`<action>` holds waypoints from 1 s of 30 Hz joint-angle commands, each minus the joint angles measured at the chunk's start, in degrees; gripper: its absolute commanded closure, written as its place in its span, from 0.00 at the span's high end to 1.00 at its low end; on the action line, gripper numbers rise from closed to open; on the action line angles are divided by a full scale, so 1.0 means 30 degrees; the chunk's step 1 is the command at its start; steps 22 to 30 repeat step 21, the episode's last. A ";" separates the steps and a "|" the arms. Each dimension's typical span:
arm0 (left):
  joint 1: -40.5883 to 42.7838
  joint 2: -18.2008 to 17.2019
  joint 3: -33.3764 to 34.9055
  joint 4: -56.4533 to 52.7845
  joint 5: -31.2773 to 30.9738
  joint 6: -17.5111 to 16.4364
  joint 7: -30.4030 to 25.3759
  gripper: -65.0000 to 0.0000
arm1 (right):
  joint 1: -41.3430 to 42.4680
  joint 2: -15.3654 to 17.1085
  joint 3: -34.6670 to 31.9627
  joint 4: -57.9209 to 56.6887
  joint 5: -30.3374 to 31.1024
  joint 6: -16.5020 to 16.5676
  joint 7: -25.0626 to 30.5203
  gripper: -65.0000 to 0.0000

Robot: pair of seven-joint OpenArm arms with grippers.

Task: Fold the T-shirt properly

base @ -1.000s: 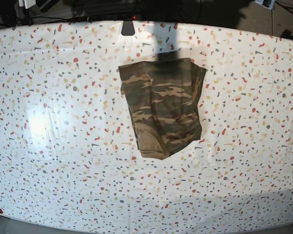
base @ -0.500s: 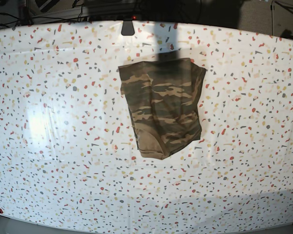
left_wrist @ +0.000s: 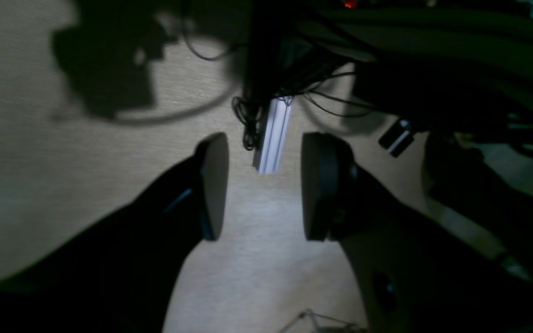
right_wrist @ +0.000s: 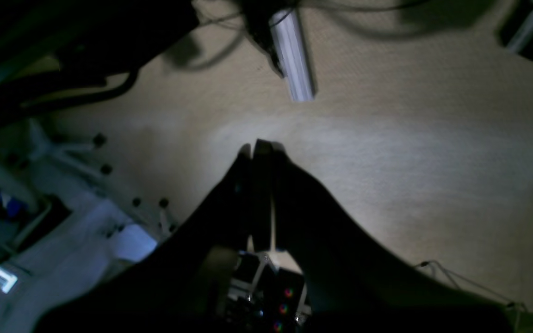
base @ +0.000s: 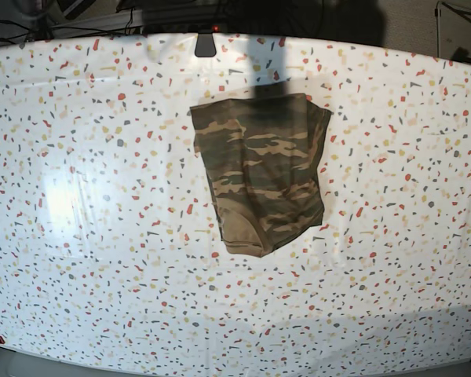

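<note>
T-shirt (base: 261, 173): soft, limp, folded | grip an outer hem corner | left gripper (left_wrist: 264, 187) parted, empty | right gripper (right_wrist: 261, 152) closed, empty, you're off-table

Camouflage T-shirt (base: 262, 174) lies folded, slightly skewed, mid-table.

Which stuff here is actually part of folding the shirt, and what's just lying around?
Part of the job:
- T-shirt, folded on the table
- left gripper, open
- right gripper, shut, empty

Lying about:
- white rail on the floor
- dark cables
</note>
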 commanded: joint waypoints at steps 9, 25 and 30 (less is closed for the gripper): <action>-0.2302 0.1953 -0.0066 -0.2506 0.1574 0.2754 -0.0197 0.33 | 0.2900 0.0211 -0.2616 -0.4452 -0.1654 0.0165 0.1851 0.00; -0.3308 0.2718 -0.0073 -0.3468 0.1566 0.2943 -0.0350 0.33 | 0.3096 0.0219 -0.4976 -0.4626 -0.2055 0.0165 0.3978 0.00; -0.3308 0.2718 -0.0073 -0.3468 0.1566 0.2943 -0.0350 0.33 | 0.3096 0.0219 -0.4976 -0.4626 -0.2055 0.0165 0.3978 0.00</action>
